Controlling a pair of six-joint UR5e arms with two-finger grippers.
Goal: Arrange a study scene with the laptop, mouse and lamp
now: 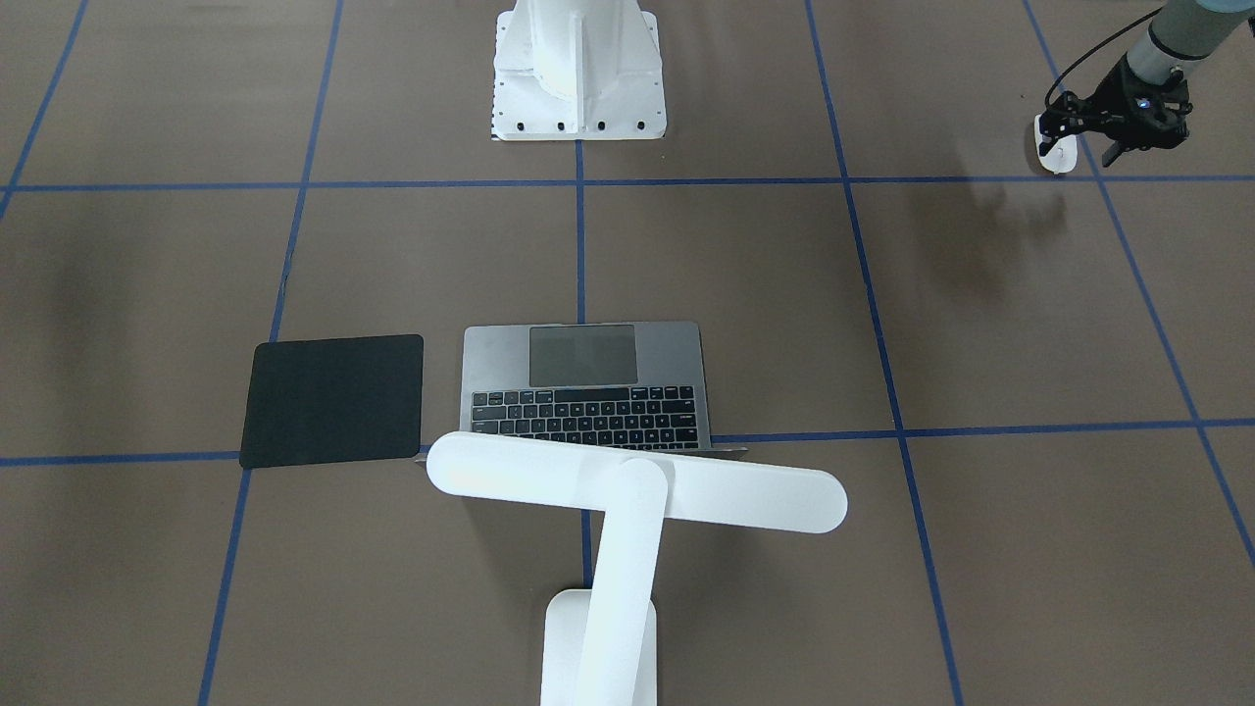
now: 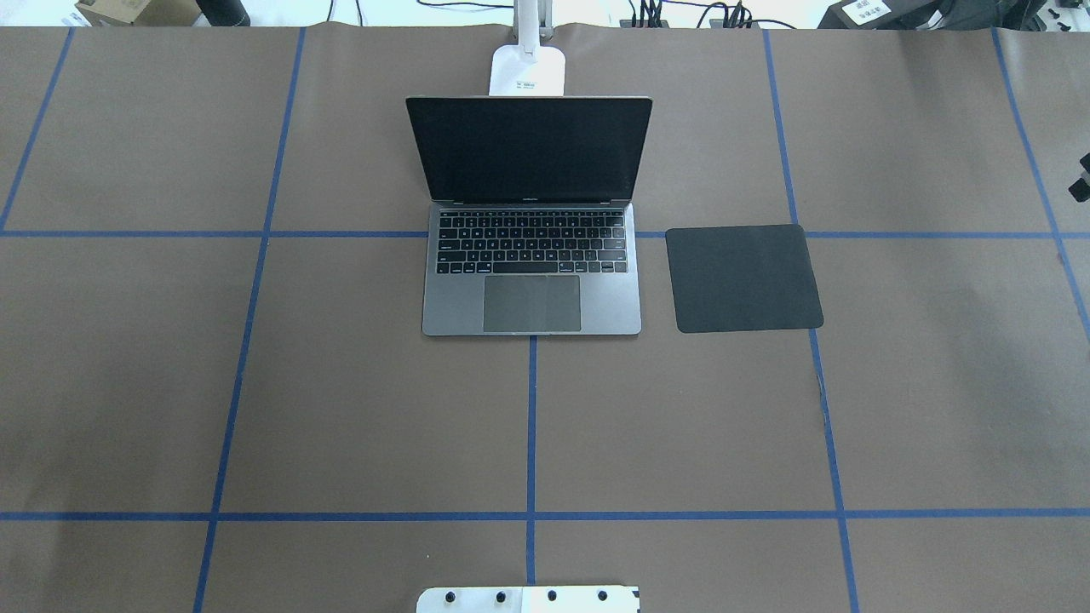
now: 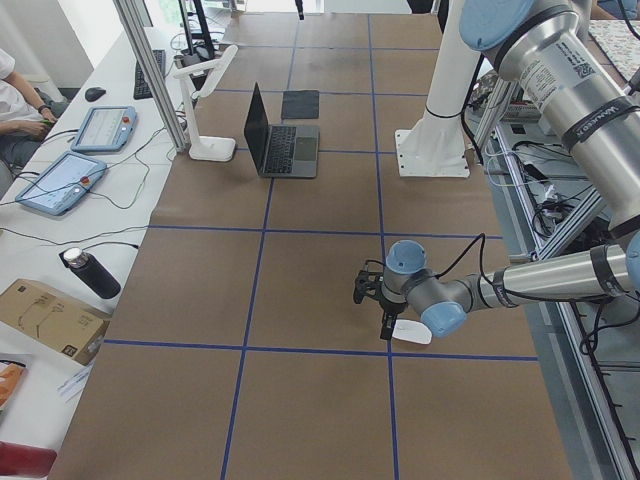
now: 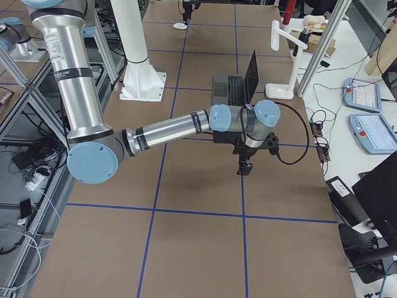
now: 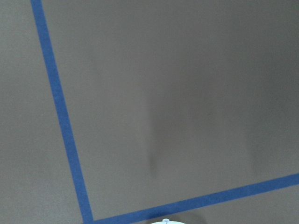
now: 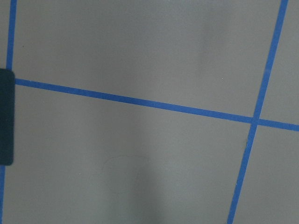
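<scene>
The laptop (image 2: 532,289) stands open at the table's middle, dark screen up, and also shows in the front view (image 1: 583,338). The lamp (image 1: 637,480) stands behind it, its bar head over the screen's top edge and its base (image 2: 528,72) at the far edge. The mouse (image 1: 1057,152) lies far out on my left side, seen too in the left side view (image 3: 410,330). My left gripper (image 1: 1079,145) hangs right at the mouse, fingers apart. A white sliver of the mouse (image 5: 166,221) shows at the left wrist view's bottom edge. My right gripper (image 4: 245,167) hangs above bare table right of the laptop; it is open.
A flat black square mat (image 2: 742,278) lies just right of the laptop; its edge shows in the right wrist view (image 6: 4,116). The white robot pedestal (image 1: 578,69) stands at the near edge. Tablets, cables and a bottle (image 3: 90,272) lie on the operators' side bench.
</scene>
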